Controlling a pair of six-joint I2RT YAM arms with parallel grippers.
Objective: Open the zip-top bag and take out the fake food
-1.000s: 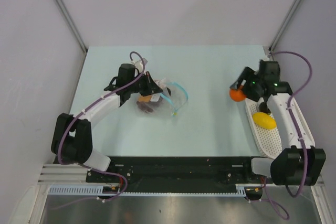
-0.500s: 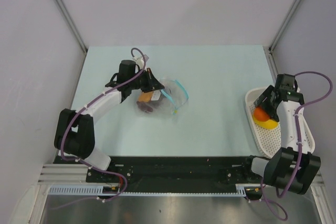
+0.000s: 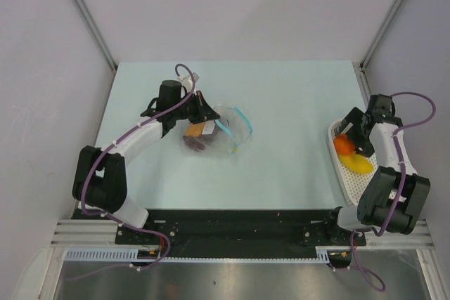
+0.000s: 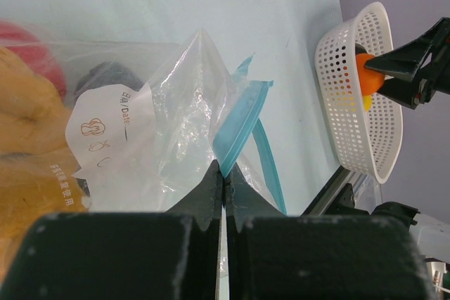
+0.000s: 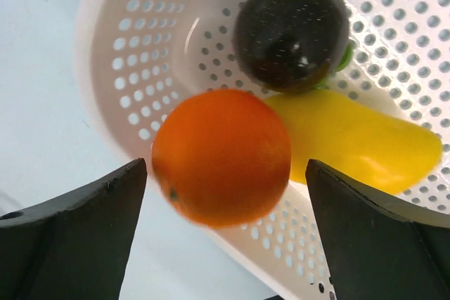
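The left claw [image 4: 223, 179] is pinched shut on the zip-top bag [image 4: 179, 96], its 2 fingers meeting on the clear plastic right at the end of the teal zip strip [image 4: 242, 128]. The bag lies on the worktop [image 3: 295, 96] just ahead of that claw. Through the crinkled film, left of the pinch, a red ball [image 4: 21, 36] is cut off by the frame edge. A tan-yellow piece [image 4: 28, 159] and a dark piece [image 4: 105, 79] are hard to make out, partly behind a white label [image 4: 105, 135].

The right claw [image 5: 225, 170] stands wide open over the rim of the white basket [image 5: 133, 40]. Between its fingers, with a gap on each side, is the orange ball [image 5: 221, 152], its outline blurred; whether it rests on the rim cannot be told. Beyond it, inside the basket, lie 1 yellow oblong [image 5: 358, 138] and 1 dark round piece [image 5: 292, 29].
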